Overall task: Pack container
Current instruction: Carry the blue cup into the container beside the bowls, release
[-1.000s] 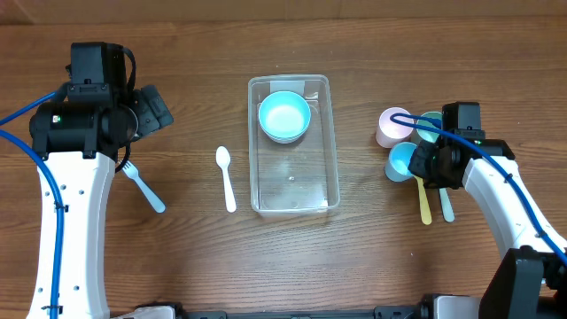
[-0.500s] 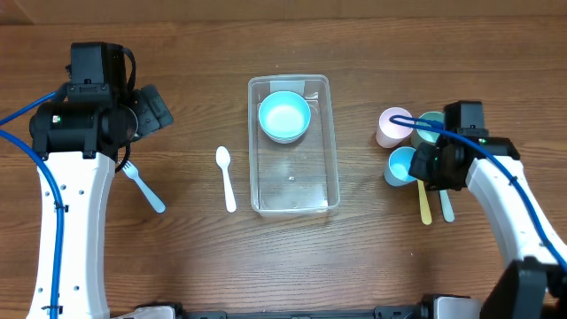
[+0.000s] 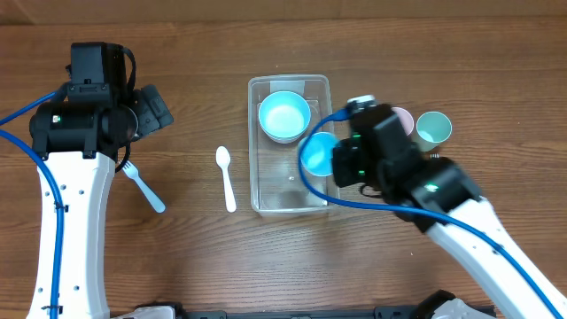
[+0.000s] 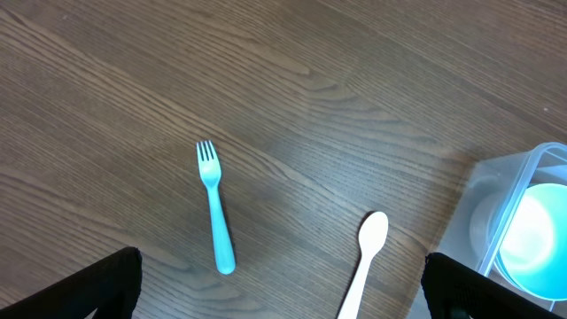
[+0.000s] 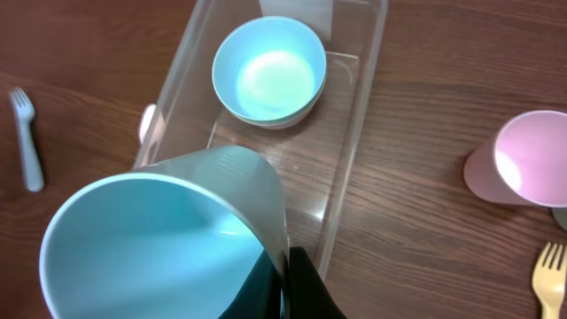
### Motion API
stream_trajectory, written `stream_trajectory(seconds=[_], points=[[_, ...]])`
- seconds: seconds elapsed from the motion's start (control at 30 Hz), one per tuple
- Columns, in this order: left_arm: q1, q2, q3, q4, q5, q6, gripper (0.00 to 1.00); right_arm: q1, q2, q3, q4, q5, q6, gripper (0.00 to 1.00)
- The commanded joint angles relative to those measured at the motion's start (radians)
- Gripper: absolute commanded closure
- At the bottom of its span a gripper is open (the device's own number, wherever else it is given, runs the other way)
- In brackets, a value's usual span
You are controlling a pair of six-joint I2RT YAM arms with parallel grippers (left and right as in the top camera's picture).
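Note:
The clear plastic container (image 3: 292, 197) stands mid-table with a light blue bowl (image 3: 284, 116) in its far end; it also shows in the right wrist view (image 5: 359, 168). My right gripper (image 3: 339, 162) is shut on the rim of a blue cup (image 3: 317, 153) and holds it above the container's right side. In the right wrist view the blue cup (image 5: 159, 239) fills the lower left, its wall pinched between my fingers (image 5: 301, 288). My left gripper (image 4: 279, 292) is open and empty above the table, left of the container.
A blue fork (image 3: 142, 184) and a white spoon (image 3: 226, 177) lie left of the container. A pink cup (image 3: 400, 119) and a teal cup (image 3: 433, 128) stand to its right. A yellow fork (image 5: 547, 279) shows at the right wrist view's edge.
My right gripper lifted the blue cup from the group at the right and carried it left, to above the container's right side. The left arm has not moved.

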Motion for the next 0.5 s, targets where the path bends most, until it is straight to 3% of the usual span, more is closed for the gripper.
stream_trajectory(seconds=[0.0, 0.17, 0.47], points=[[0.005, -0.01, 0.01, 0.001, 0.008, -0.018, 0.0, 0.058, 0.127, 0.023, 0.046, 0.121, 0.018, 0.96], [0.005, -0.01, 0.01, 0.001, 0.008, -0.018, 0.0, 0.066, 0.325, 0.023, 0.115, 0.166, 0.019, 0.96], [0.005, -0.01, 0.01, 0.001, 0.008, -0.018, 0.0, 0.057, 0.361, 0.023, 0.169, 0.247, 0.042, 0.96]])
